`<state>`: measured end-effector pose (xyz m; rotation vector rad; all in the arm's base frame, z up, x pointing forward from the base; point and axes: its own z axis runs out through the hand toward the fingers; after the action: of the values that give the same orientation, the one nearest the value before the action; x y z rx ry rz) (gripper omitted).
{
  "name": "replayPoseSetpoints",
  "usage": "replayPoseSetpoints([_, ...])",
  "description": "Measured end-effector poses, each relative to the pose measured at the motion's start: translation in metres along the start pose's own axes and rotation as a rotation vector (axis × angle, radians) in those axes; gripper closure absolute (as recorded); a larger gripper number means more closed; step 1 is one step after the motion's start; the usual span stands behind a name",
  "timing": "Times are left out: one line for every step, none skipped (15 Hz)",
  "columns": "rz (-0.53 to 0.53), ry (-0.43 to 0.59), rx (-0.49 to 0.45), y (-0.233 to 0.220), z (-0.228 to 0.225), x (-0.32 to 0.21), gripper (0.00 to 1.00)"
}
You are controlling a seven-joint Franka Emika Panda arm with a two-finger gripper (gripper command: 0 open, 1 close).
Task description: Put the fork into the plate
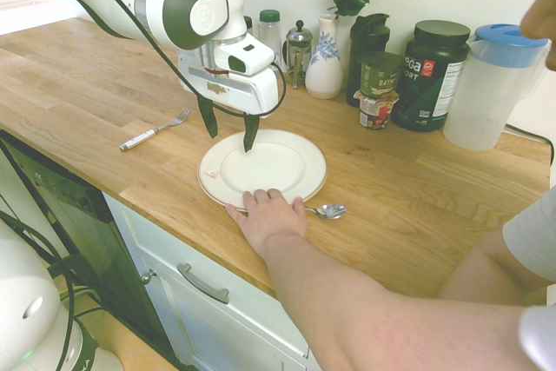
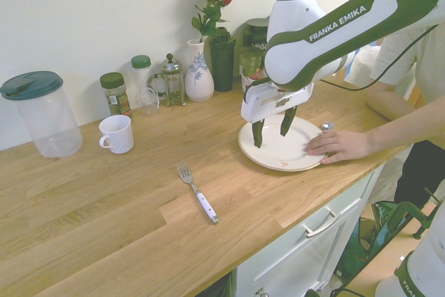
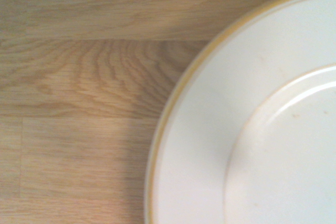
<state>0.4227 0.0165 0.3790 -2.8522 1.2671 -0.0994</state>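
Tool [image 2: 272, 137] over plate [image 2: 245, 149], fingers apart, nothing gripped. Fork [image 2: 198, 194] on table [image 2: 118, 241], apart from plate. I should clear person's hand [image 2: 338, 146] first, then align fingers across fork's handle, descend gently.

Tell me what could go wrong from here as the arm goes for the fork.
The person's hand lies at the edge of the plate, close to the open tool, so a low sweep might bump it. The fork lies flat on the counter, so the fingertips may scrape wood or miss its slim handle.
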Motion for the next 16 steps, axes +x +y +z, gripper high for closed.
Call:
replayPoseSetpoints([-0.001, -0.003, -0.002, 0.0, 0.001, 0.0, 0.0])
replayPoseSetpoints([-0.006, -0.008, -0.006, 0.001, 0.002, -0.002, 0.0])
replayPoseSetpoints([-0.013, -0.008, -0.007, -0.001, 0.002, -0.004, 0.0])
replayPoseSetpoints([-0.021, -0.009, -0.006, -0.004, 0.002, -0.008, 0.0])
replayPoseSetpoints([-0.027, -0.012, -0.002, -0.009, 0.002, -0.013, 0.0])
replayPoseSetpoints([-0.03, -0.015, 0.005, -0.015, 0.001, -0.02, 0.0])
replayPoseSetpoints([-0.035, -0.017, 0.014, -0.021, 0.001, -0.027, 0.0])
replayPoseSetpoints([-0.037, -0.018, 0.023, -0.028, 0.0, -0.036, 0.0])
replayPoseSetpoints([-0.034, -0.017, 0.027, -0.035, 0.001, -0.045, 0.0])
replayPoseSetpoints([-0.029, -0.014, 0.033, -0.043, 0.001, -0.054, 0.0])
replayPoseSetpoints([-0.025, -0.015, 0.038, -0.052, 0.002, -0.063, 0.0])
replayPoseSetpoints([-0.025, -0.018, 0.044, -0.06, 0.001, -0.071, 0.0])
replayPoseSetpoints([-0.025, -0.022, 0.053, -0.068, 0.001, -0.078, 0.0])
replayPoseSetpoints([-0.027, -0.028, 0.062, -0.076, 0.0, -0.083, 0.0])
replayPoseSetpoints([-0.032, -0.033, 0.069, -0.084, -0.002, -0.09, 0.0])
replayPoseSetpoints([-0.042, -0.038, 0.076, -0.093, -0.004, -0.098, 0.0])
